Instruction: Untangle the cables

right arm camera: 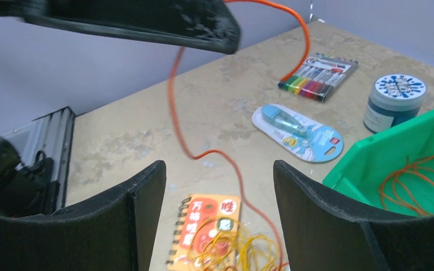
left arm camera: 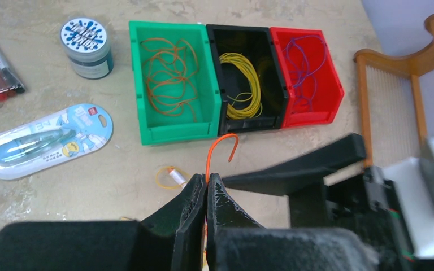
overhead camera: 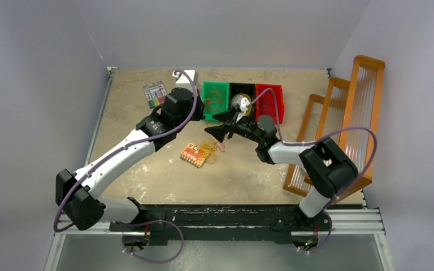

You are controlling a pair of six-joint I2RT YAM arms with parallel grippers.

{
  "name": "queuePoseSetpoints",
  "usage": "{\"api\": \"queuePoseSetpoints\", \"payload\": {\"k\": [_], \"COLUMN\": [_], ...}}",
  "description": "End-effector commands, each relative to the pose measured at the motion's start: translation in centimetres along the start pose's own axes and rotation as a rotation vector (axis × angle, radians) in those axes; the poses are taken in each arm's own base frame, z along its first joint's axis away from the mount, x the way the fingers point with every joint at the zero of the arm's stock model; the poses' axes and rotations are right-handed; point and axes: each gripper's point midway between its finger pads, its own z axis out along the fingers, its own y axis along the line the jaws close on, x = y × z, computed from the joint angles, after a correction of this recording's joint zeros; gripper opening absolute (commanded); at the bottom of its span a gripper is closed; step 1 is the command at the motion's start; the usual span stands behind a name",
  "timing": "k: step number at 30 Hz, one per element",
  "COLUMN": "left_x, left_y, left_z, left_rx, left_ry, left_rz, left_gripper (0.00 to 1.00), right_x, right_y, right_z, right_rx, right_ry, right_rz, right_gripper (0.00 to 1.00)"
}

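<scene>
One orange cable (left arm camera: 208,161) is pinched in your left gripper (left arm camera: 206,189). Its jaws are clenched tight on the cable, and the free end curls up past the fingertips in a hook. In the right wrist view the cable drops from there in a loose wave to the tangle (right arm camera: 231,248) of yellow loops. The tangle lies on an orange card (right arm camera: 203,217) on the table (overhead camera: 147,169), on the near side of the bins.

You see the cable through the gap between the fingers of your right gripper (right arm camera: 217,169), which is closing but still wide, holding nothing. You cannot tell whether the cable brushes either finger.

Further back, three bins sit side by side, touching:
- The green bin (left arm camera: 178,134) holds orange loops (left arm camera: 169,73).
- The black bin (left arm camera: 248,124) holds a yellow coil (left arm camera: 243,84).
- The red bin (left arm camera: 311,117) holds purple loops (left arm camera: 302,62).

Left of the green bin stand a jar (left arm camera: 86,48), a blister pack (left arm camera: 45,141) and a marker pack (right arm camera: 319,76). Orange wooden racks (overhead camera: 356,113) lean at the table's right edge.
</scene>
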Motion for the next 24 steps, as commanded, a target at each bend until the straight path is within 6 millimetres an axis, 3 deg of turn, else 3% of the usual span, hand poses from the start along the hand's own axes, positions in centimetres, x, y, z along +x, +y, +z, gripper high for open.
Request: {"api": "queuePoseSetpoints", "payload": {"k": [1, 4, 7, 17, 24], "left_x": [-4.0, -5.9, -8.7, -17.7, -21.7], "left_y": [-1.8, -2.1, -2.1, -1.7, -2.5], "left_z": [-1.3, -2.0, -2.9, -3.8, -3.8], "left_rx": [0.067, 0.066, 0.043, -0.015, 0.000], "left_ry": [-0.070, -0.100, -0.159, -0.339, -0.416], "left_rz": [0.005, 0.021, 0.042, 0.036, 0.028], "left_gripper": [0.00, 0.00, 0.00, 0.00, 0.00], "right_x": [-4.0, -2.1, 0.2, 7.7, 10.3], "right_y": [-0.5, -1.7, -2.6, -2.9, -1.8], "right_z": [2.9, 3.9, 3.8, -0.2, -2.0], "right_rx": [-0.053, -0.047, -0.017, 0.068, 0.053], "right_ry": [-0.140, -0.113, -0.080, 0.059, 0.086], "right_rz": [-0.117, -0.085, -0.028, 0.110, 0.196], "right_gripper": [0.71, 0.65, 0.52, 0.32, 0.28]}}
